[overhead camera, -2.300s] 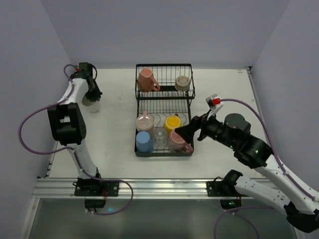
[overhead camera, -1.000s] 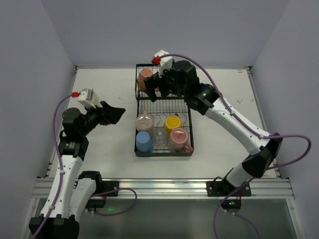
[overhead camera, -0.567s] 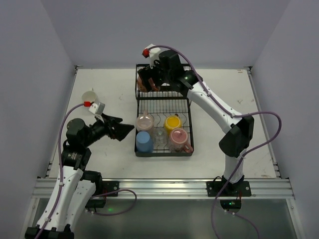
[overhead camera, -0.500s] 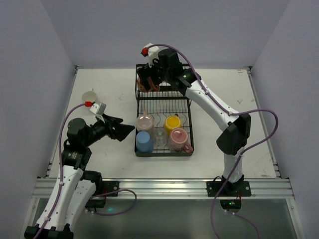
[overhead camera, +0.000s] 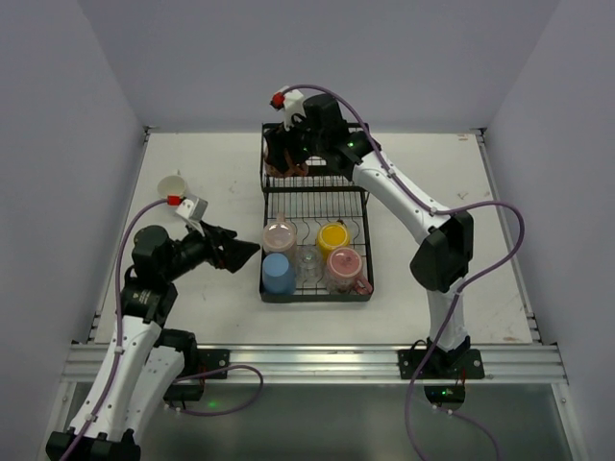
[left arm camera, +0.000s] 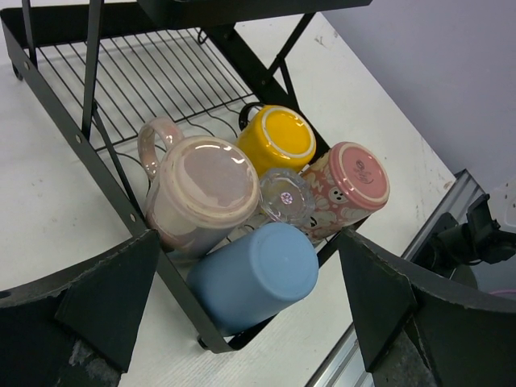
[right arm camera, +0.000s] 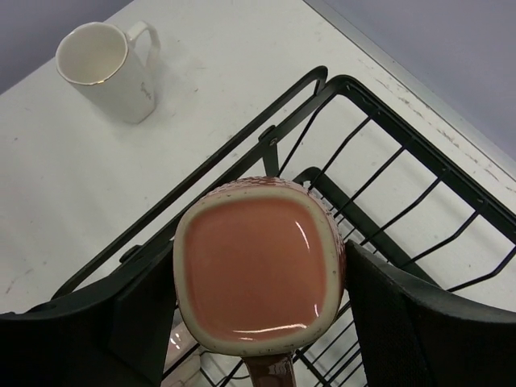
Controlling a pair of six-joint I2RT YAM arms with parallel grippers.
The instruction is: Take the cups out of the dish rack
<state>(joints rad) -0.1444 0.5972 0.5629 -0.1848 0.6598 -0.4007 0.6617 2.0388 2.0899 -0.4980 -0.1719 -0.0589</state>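
Observation:
The black wire dish rack (overhead camera: 317, 198) stands mid-table. On its upper shelf sits an upside-down salmon-pink mug (right arm camera: 256, 274). My right gripper (overhead camera: 286, 156) is over it, with its fingers pressed against the mug's two sides. The lower tier holds a pale pink mug (left arm camera: 197, 193), a yellow cup (left arm camera: 276, 139), a clear glass (left arm camera: 286, 196), a pink patterned mug (left arm camera: 347, 185) and a blue cup (left arm camera: 256, 274). My left gripper (overhead camera: 242, 253) hovers open just left of the rack, facing the blue cup (overhead camera: 278, 274) without touching it.
A white mug (overhead camera: 173, 185) stands upright on the table at the far left and also shows in the right wrist view (right arm camera: 105, 71). The right arm arches over the rack's right side. Grey walls close in the table on three sides.
The right gripper has settled around the salmon-pink mug and its jaws have narrowed onto it. The left arm has edged slightly toward the rack, and its gripper has opened.

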